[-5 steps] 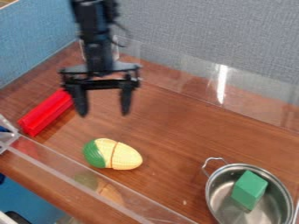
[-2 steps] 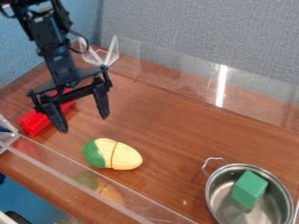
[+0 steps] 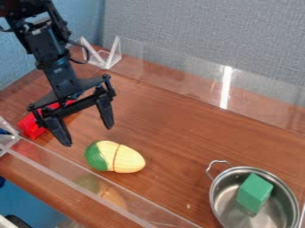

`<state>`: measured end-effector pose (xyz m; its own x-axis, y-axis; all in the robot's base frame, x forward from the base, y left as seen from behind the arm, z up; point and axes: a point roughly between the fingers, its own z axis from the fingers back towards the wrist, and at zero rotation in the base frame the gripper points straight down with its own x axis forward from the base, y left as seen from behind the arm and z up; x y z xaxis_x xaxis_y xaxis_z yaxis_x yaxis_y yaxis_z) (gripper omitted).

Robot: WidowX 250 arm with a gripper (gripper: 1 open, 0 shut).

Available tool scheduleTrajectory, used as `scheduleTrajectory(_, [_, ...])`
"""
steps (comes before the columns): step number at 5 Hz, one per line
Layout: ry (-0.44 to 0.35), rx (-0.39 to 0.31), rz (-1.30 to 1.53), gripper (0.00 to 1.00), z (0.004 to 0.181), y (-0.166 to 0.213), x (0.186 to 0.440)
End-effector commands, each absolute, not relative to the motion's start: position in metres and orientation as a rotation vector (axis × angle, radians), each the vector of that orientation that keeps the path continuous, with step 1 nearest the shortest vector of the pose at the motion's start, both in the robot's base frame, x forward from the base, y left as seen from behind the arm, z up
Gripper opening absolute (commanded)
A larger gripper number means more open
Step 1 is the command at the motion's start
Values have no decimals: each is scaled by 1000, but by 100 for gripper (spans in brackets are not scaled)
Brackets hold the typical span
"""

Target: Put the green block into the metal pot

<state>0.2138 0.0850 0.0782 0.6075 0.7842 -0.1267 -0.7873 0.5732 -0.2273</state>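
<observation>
The green block [image 3: 255, 191] lies inside the metal pot [image 3: 224, 212] at the bottom right, resting on the pot's floor. My gripper [image 3: 84, 125] hangs far to the left of the pot, pointing down at the wooden table, its two black fingers [image 3: 106, 113] spread wide with nothing between them. It stands just above and left of the yellow toy fruit.
A yellow toy fruit with a green end [image 3: 114, 157] lies near the front. A long red block [image 3: 32, 126] sits at the left, partly behind my fingers. Clear plastic walls [image 3: 226, 85] ring the wooden table [image 3: 191, 134].
My gripper has swung left and toward the front, from mid-table to beside the red block, and rolled about its axis. It stayed open. The block in the pot has not moved.
</observation>
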Motion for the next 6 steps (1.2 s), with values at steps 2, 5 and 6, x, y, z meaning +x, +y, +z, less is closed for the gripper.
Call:
scheduleTrajectory(2, [-26,-300,916,100,88,80,213])
scheduleTrajectory(5, [-22,-343,884,100,91,73,213])
scheduleTrajectory(6, [-22,-359,880,100,92,73,214])
